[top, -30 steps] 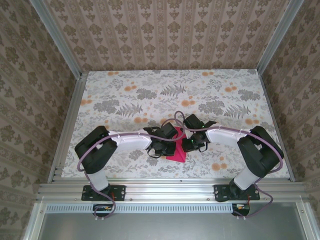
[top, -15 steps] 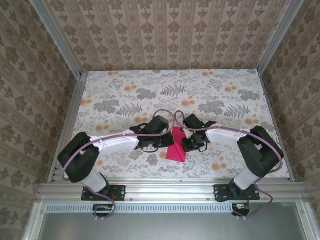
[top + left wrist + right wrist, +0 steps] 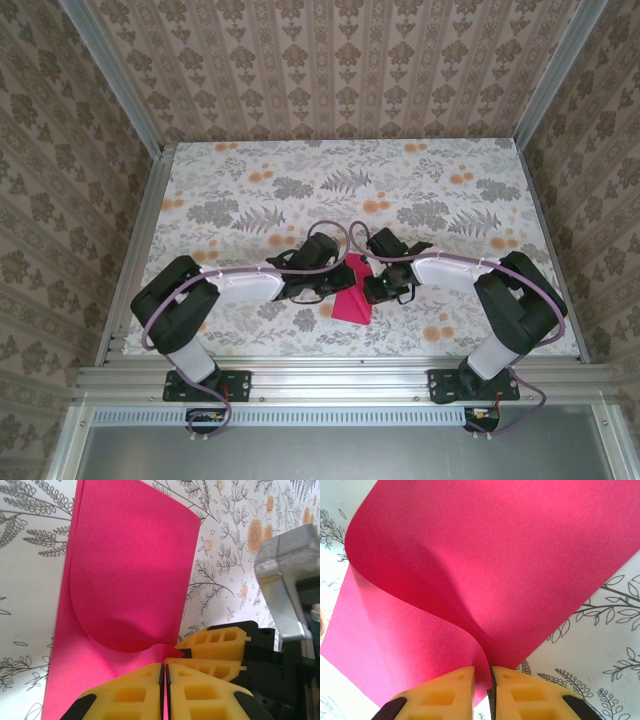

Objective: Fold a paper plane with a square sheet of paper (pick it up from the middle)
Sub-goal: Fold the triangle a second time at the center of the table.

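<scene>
Near the 6 o'clock edge of the floral table (image 3: 450,200), the square sheet of paper (image 3: 352,303) lay half rolled over itself. The left hand (image 3: 164,680), at its 10 o'clock, hovered empty above it, and the right hand (image 3: 484,682), at 2 o'clock, pinched it, jaws narrow. We judged a clean fold needed the edges matched first, then pressed flat.

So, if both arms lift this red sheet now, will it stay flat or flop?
Probably floppy: the sheet curls over where the right gripper pinches it. Likely light, so it may sag between the grippers. Opposing tugs could tear it, since it looks thin.
</scene>
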Robot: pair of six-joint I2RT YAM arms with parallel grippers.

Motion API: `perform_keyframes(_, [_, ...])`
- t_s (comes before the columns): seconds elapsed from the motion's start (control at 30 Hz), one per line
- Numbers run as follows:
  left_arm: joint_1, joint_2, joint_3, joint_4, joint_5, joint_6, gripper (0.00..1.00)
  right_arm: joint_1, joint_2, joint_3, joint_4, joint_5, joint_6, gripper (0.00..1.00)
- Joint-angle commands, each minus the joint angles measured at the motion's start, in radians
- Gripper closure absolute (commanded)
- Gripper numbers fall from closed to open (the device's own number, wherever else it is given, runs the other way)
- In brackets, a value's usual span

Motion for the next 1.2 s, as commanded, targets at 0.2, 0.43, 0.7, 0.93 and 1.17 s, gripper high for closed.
perform_keyframes(0.2, [0.005, 0.066, -0.024, 0.076, 0.017, -0.05, 0.88, -0.005, 0.043, -0.022, 0.004, 0.0, 0.015, 0.83])
perform_keyframes(0.43, [0.002, 0.108, -0.033, 0.065, -0.003, -0.033, 0.88, -0.005, 0.049, -0.019, 0.004, -0.001, 0.014, 0.83])
perform_keyframes(0.7, [-0.007, 0.145, -0.042, 0.056, -0.024, -0.022, 0.88, -0.005, 0.052, -0.017, 0.001, -0.003, 0.014, 0.82])
perform_keyframes(0.93, [-0.014, 0.134, -0.045, 0.027, -0.036, -0.013, 0.88, -0.011, 0.011, 0.005, -0.017, -0.007, 0.03, 0.76])
perform_keyframes(1.17, [-0.019, 0.125, -0.042, 0.016, -0.037, -0.004, 0.88, -0.036, -0.19, -0.007, -0.029, -0.021, 0.09, 0.61])
